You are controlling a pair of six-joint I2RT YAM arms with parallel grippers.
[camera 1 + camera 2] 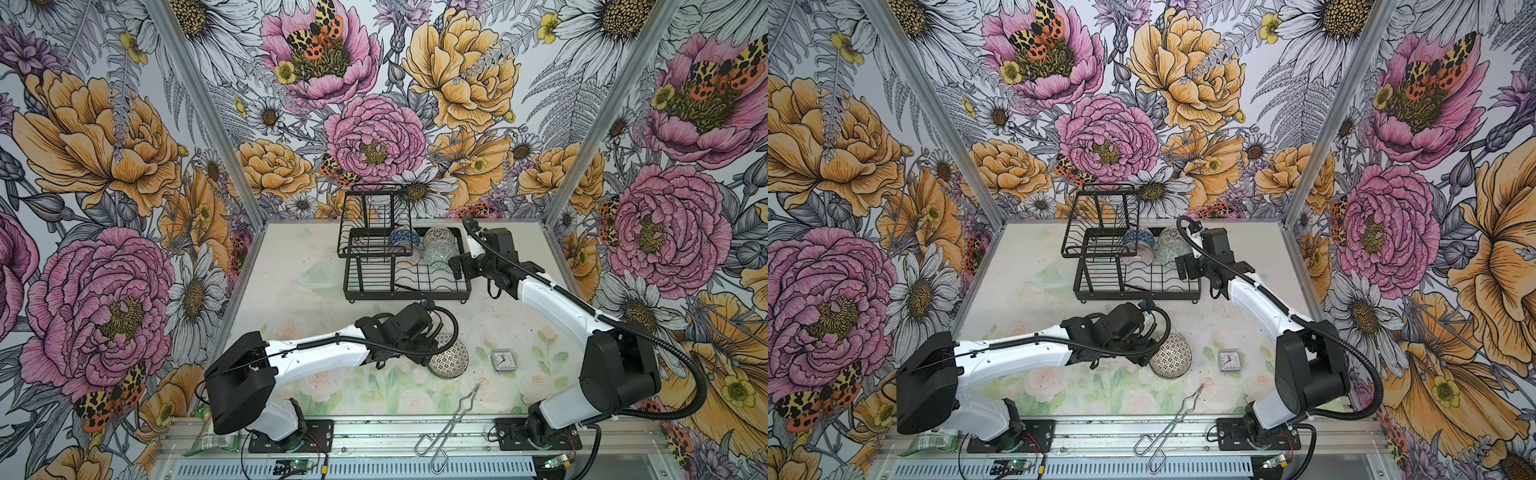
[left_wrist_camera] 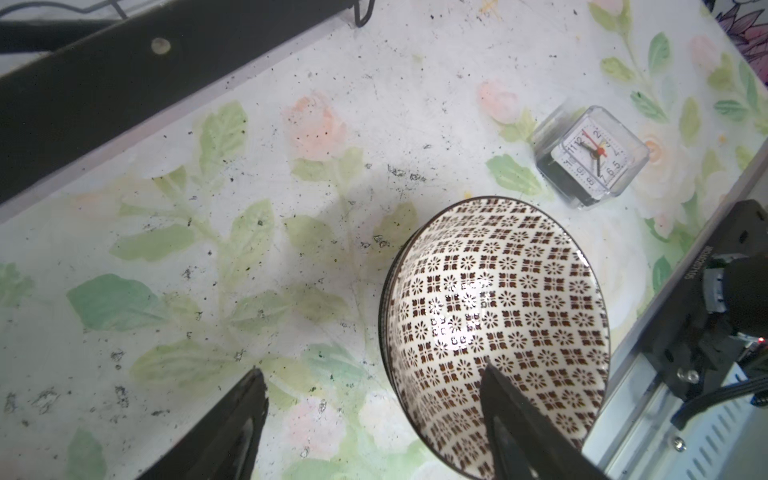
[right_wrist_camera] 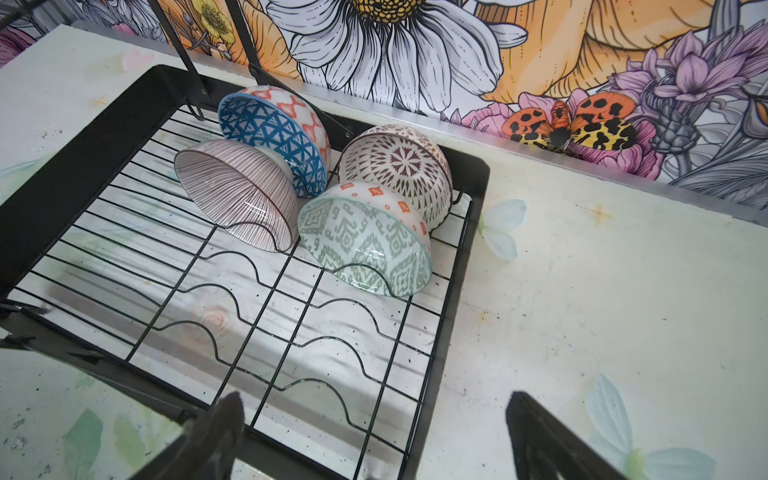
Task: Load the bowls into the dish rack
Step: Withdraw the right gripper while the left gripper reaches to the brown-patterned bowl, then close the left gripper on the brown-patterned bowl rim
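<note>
Presently left end effector [image 2: 372, 370], spread, straddles rim of glossy mosaic bowl [image 2: 498, 291]; right end effector [image 3: 374, 395] spread too.

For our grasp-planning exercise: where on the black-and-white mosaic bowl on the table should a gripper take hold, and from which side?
On the mosaic bowl, pinch the thin rim wall, one finger inside, one outside, coming from above: it seems to sit open side up and looks too wide to span. The left gripper straddles that rim.
</note>
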